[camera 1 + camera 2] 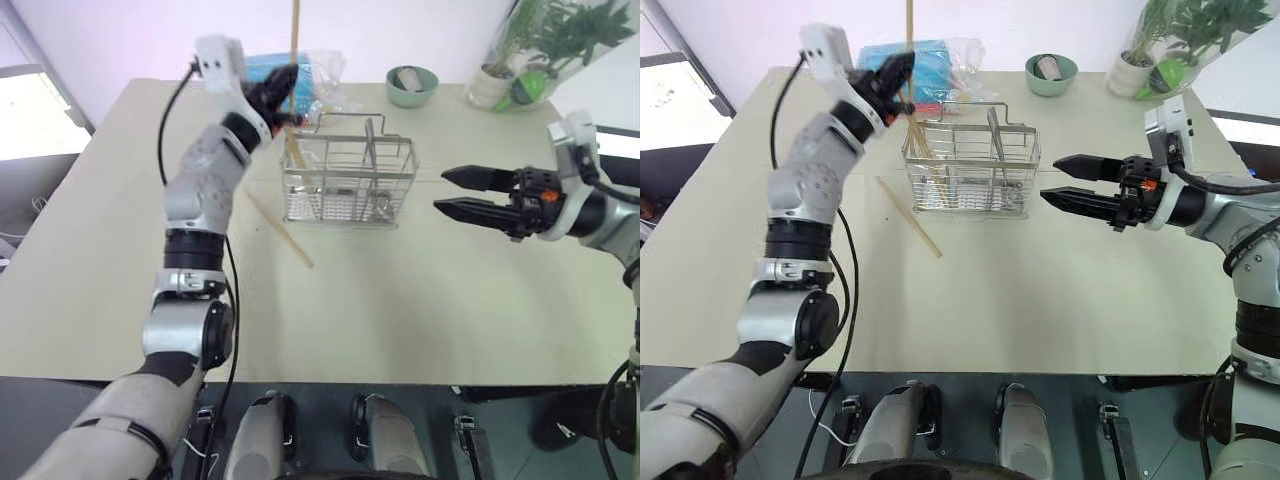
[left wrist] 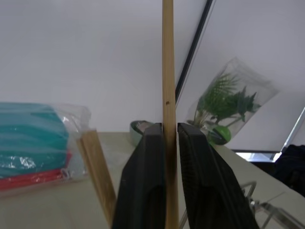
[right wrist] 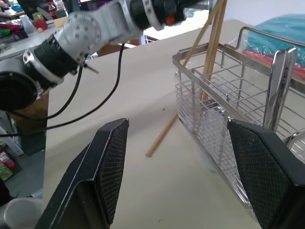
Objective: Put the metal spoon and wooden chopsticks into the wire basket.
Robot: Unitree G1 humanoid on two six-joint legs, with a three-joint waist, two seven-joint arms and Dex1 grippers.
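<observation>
My left gripper [image 1: 285,95] is raised over the left end of the wire basket [image 1: 350,180] and is shut on a wooden chopstick [image 2: 167,71]. That stick stands upright and its lower end reaches down into the basket's left compartment. A second chopstick [image 3: 206,71] leans inside that compartment. Another chopstick [image 1: 280,228] lies flat on the table, just left of the basket and in front of it. My right gripper [image 1: 440,191] hovers open and empty to the right of the basket, pointing at it. I can make out the metal spoon among the basket's wires.
A small green bowl [image 1: 411,85] sits behind the basket on the right. A potted plant in clear wrap [image 1: 530,50] stands at the back right corner. A bagged teal cloth packet [image 1: 920,55] lies just behind the basket. The tan table [image 1: 400,300] stretches toward me.
</observation>
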